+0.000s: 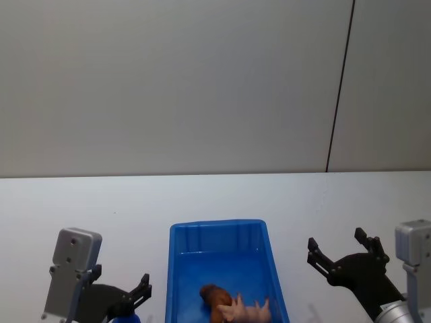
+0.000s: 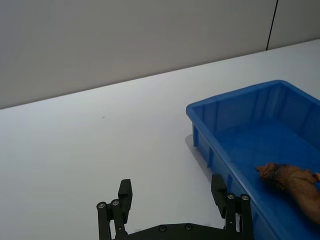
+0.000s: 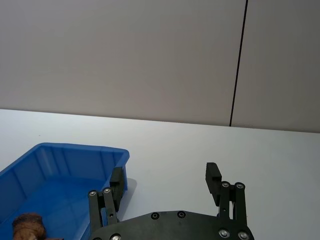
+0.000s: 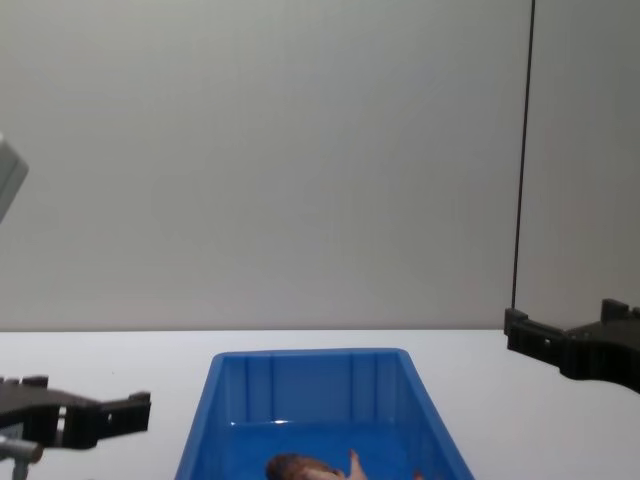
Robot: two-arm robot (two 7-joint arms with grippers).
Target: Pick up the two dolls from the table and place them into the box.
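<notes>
The blue box [image 1: 180,269] stands on the white table [image 1: 94,205] at the near centre. Both dolls lie inside it near its front end: the brown shaggy doll [image 1: 213,295] and the pale pink pig [image 1: 248,311] side by side, touching. The chest view shows the brown doll [image 4: 292,466] and the pig [image 4: 354,468] low in the box [image 4: 310,385]. My left gripper [image 1: 133,299] hovers open and holding nothing left of the box. Right of the box my right gripper [image 1: 337,243] is open, also holding nothing. Between the left wrist's fingers [image 2: 171,192] lies bare table; the brown doll [image 2: 291,181] lies in the box [image 2: 235,102].
A plain grey wall with a dark vertical seam [image 1: 340,87] rises behind the table's far edge. White tabletop stretches on both sides of the box and beyond it.
</notes>
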